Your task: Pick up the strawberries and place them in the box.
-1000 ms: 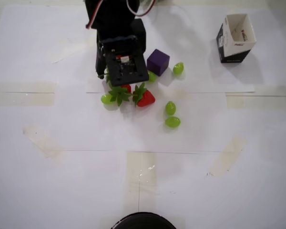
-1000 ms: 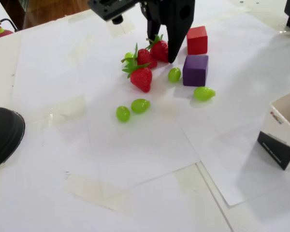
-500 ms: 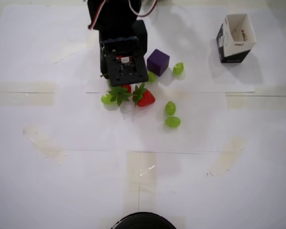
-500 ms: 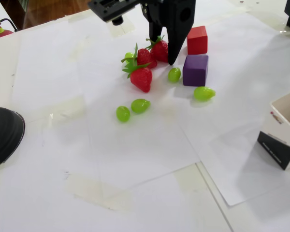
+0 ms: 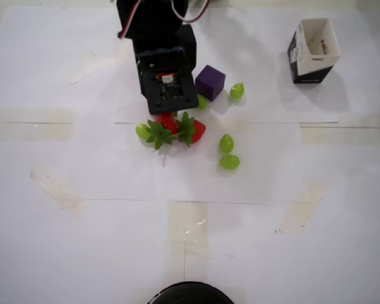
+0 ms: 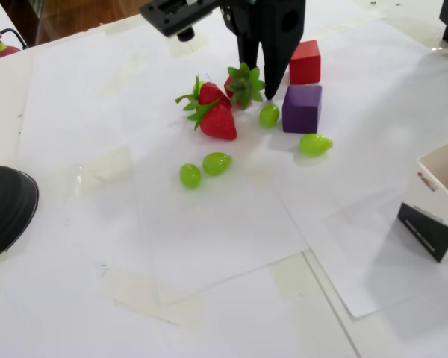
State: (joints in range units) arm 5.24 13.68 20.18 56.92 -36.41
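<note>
Hand: the hand [image 6: 255,80] is reaching down into the fruit cluster, its dark fingers closing around one strawberry [image 6: 242,83], whose leafy top is facing the fixed camera.
Other strawberries: two more [image 6: 216,118] are lying touching each other just left of it in the fixed view, on the white paper.
Box: the box [image 5: 313,50] is standing well apart, at the overhead view's upper right.
Cubes: the purple cube [image 6: 302,108] and red cube [image 6: 305,61] are sitting just right of the hand.
Grapes: green grapes [image 6: 216,162] are lying scattered near the cluster.

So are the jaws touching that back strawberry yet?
Touching. In the fixed view the gripper stands at the back strawberry, its dark jaws still apart with white paper visible between them.
</note>
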